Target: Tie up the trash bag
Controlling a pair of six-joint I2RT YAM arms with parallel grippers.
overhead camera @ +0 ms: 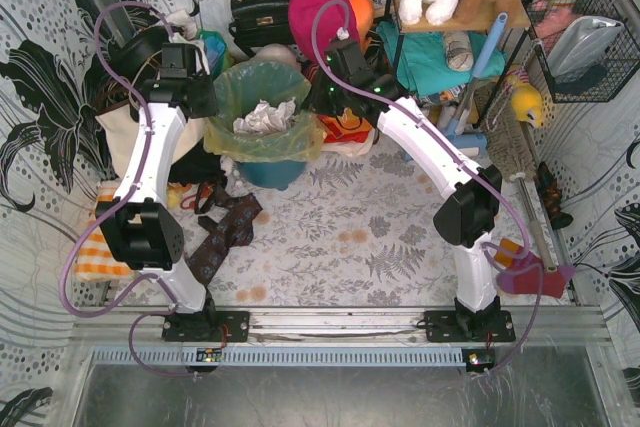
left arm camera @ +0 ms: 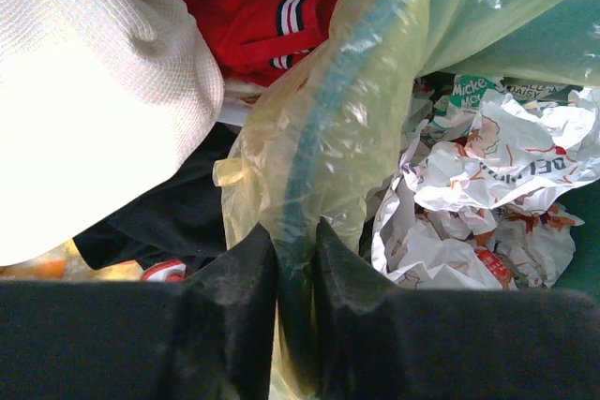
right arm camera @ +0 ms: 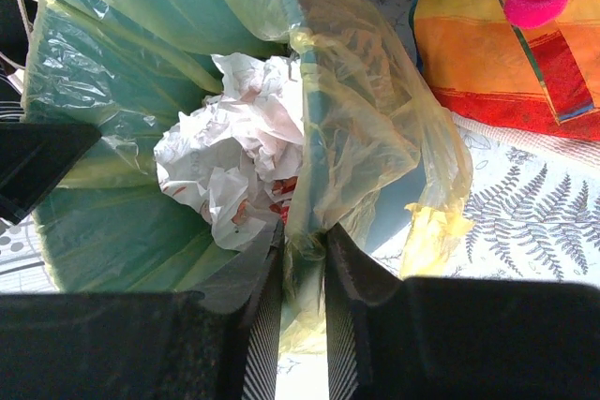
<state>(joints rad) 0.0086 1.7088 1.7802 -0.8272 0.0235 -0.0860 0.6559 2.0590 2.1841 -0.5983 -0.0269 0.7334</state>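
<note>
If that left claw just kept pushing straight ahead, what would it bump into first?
The trash bag: its yellow-green film, folded over the rim of the bucket, sits right between the jaws of the left gripper. What lies deeper is unclear.

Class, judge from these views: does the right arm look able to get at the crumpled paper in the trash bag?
Probably yes: the crumpled paper lies uncovered just past the right gripper, though its fingers pinch the trash bag rim.

Our left arm and right arm reaching forward from the worktop's near edge, left pincer and right pincer tipped downward, jaws at a narrow slit
</note>
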